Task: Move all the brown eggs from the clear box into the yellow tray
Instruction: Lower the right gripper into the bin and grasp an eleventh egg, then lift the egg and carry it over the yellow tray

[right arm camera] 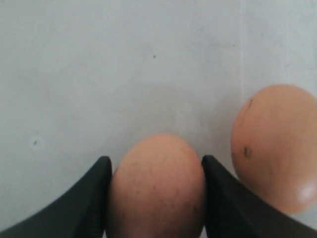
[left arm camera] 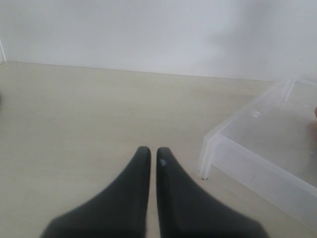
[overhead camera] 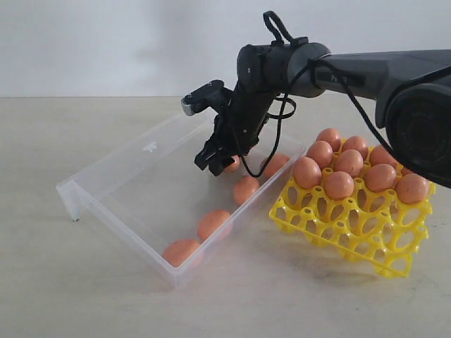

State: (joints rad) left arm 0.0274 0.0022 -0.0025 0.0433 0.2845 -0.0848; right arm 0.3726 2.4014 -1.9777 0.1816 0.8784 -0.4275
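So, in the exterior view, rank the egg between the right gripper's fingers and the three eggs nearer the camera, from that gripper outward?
From the right gripper:
1. Gripped egg, between its fingers.
2. Middle egg, by the clear box's right wall.
3. Third egg, farther along that wall.
4. Corner egg, front corner.

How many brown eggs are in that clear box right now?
5: two brown eggs near the front corner, one midway, one farther back, one between the right gripper's fingers. The arm may hide more.
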